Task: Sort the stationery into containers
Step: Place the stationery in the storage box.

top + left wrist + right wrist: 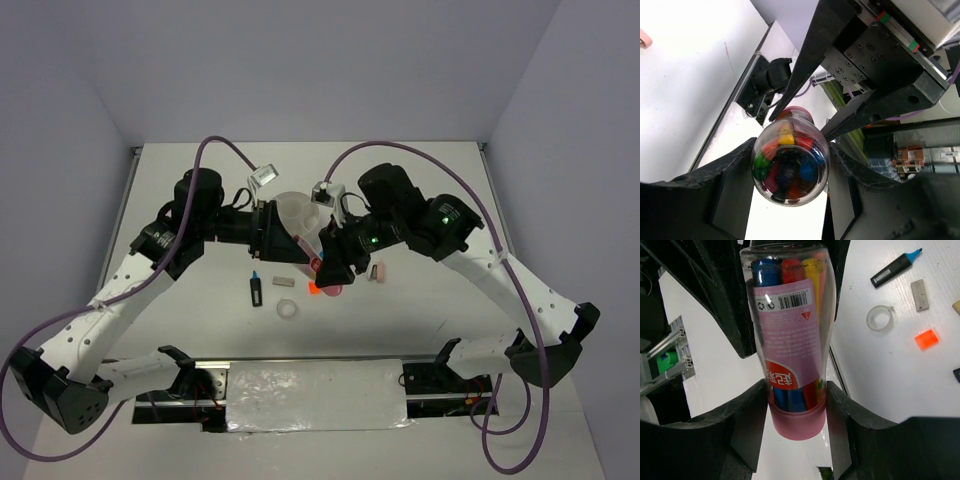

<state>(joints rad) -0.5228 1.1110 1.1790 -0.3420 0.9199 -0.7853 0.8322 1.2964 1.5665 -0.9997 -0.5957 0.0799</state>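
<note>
Right wrist view: left gripper [790,186] and right gripper [797,426] pinch the pink tube [790,340]; marker [896,268], tape ring [879,318], eraser [920,294] not put away.

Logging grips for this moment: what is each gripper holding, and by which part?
Both hold the pink clear tube: right gripper at its pink cap end, left gripper at the clear closed end.

The pink clear tube [790,335] carries a pink label [790,347]; on it a black barcode [792,301], digits too small to read; two round recycling marks [766,302]; a small red triangle sign [805,316]; white characters on a red patch [782,377], illegible; the black marker [892,269] bears white print, unreadable.
</note>
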